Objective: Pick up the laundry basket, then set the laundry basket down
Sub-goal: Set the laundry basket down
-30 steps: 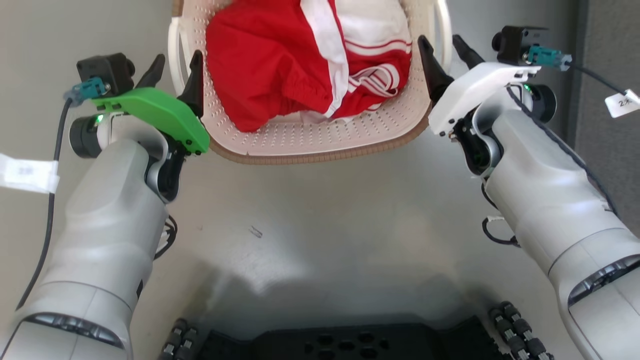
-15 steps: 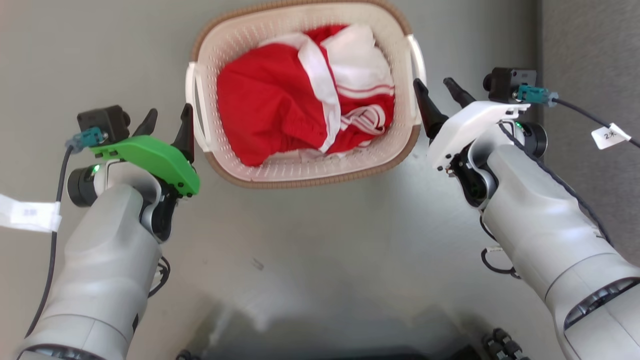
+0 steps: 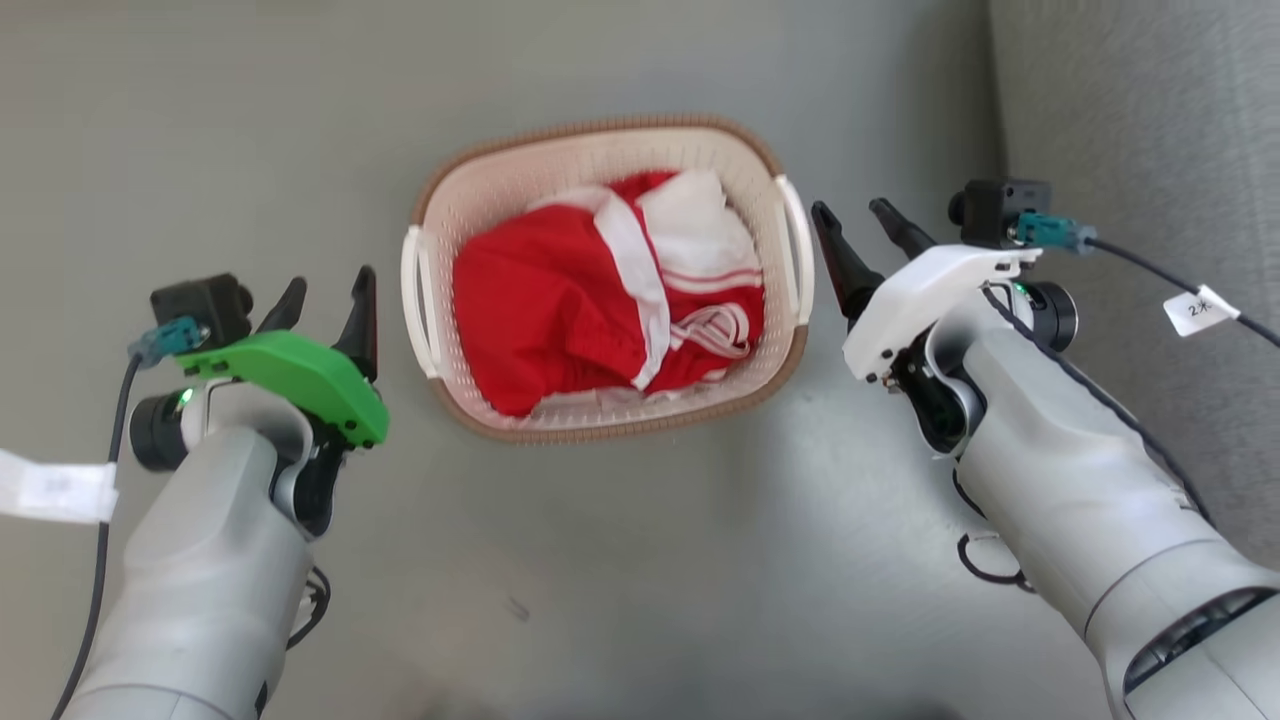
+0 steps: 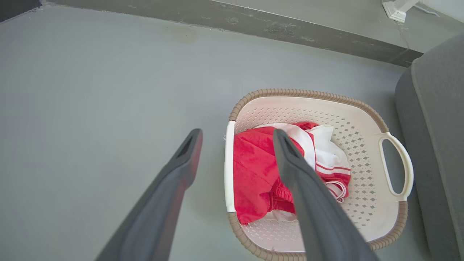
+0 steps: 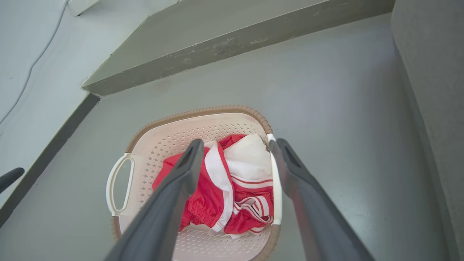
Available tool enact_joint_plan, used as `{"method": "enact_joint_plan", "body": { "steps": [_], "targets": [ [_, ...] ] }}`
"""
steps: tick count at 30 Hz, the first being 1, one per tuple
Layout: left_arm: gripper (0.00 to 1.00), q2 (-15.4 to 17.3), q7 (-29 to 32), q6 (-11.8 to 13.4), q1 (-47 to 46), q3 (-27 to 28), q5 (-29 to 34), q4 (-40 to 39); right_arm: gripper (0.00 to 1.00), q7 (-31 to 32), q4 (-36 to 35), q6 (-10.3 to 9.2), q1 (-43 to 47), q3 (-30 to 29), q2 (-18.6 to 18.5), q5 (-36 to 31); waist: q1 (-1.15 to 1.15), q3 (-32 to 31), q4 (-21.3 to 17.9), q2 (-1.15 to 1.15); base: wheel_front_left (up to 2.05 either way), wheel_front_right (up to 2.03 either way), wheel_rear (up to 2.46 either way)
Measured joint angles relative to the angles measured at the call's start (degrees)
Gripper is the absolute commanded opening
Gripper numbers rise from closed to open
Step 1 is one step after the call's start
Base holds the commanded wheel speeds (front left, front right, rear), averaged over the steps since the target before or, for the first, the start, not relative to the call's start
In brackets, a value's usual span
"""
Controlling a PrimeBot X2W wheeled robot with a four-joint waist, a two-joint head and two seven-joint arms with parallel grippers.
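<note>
**Grippers.** Left gripper (image 3: 330,285) spread wide and empty. Right gripper (image 3: 850,215) likewise wide and empty. Just inboard of each, apart and untouched, a white loop handle: left handle (image 3: 410,300) beside the left fingers, right handle (image 3: 803,250) beside the right fingers. In the left wrist view, near handle bar lined up with the gap of the left gripper (image 4: 236,131), beyond the tips. In the right wrist view, near handle bar lined up with the right-hand finger of the right gripper (image 5: 238,141), at the edge of the gap.

**Task object.** Between the two grippers, the laundry basket (image 3: 600,128), upright on the grey floor (image 3: 640,560), rim level, both handles free.

**Step in hand (judged).** Basket grounded and unheld, so either the approach before the lift or the release after the set-down. Cannot be settled from this pose alone. With the lift pending, calls for bringing both grippers inward and down onto their handles, closing on both together, then raising evenly to keep the rim level.

**Contents.** Inside the basket, crumpled red-and-white clothing (image 3: 530,310), heaped about the middle and below the rim, with perforated wall bare all round. Nothing draped over the edge.

**Surroundings.** Outboard of the right gripper, grey upholstered furniture (image 3: 1130,120), near the basket's right side. Probably leaves little swing room for that arm.
</note>
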Motion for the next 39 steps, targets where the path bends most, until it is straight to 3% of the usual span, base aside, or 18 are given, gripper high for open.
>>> {"method": "enact_joint_plan", "body": {
  "steps": [9, 18, 35, 39],
  "targets": [
    [1.00, 2.41, 0.00, 0.00, 3.12, 3.33, 1.12, -4.81, 1.00, 0.00, -1.87, 0.05, 2.89, -1.41, 0.05, -2.18, 0.00, -6.76, -0.61, 0.00, 0.00, 0.00, 0.00],
    [1.00, 1.65, 0.00, 0.00, 8.76, 4.91, 3.10, -8.78, 1.00, 0.00, -5.68, 0.27, 7.08, -3.72, -0.87, -3.80, 0.00, -13.56, -1.11, 0.00, 0.00, 0.00, 0.00],
    [1.00, 1.08, 0.00, 0.00, 17.05, 10.77, 7.95, -20.56, 1.00, 0.00, -20.59, 0.38, 17.97, -11.58, -3.83, -9.53, 0.00, -25.09, -0.34, 0.00, 0.00, 0.00, 0.00],
    [1.00, 0.81, 0.00, 0.01, 18.86, 12.06, 9.24, -23.64, 1.00, 0.00, -26.05, -0.43, 19.79, -14.22, -3.99, -10.65, 0.00, -26.40, 0.16, 0.00, 0.00, 0.00, 0.00]
  ]
}}
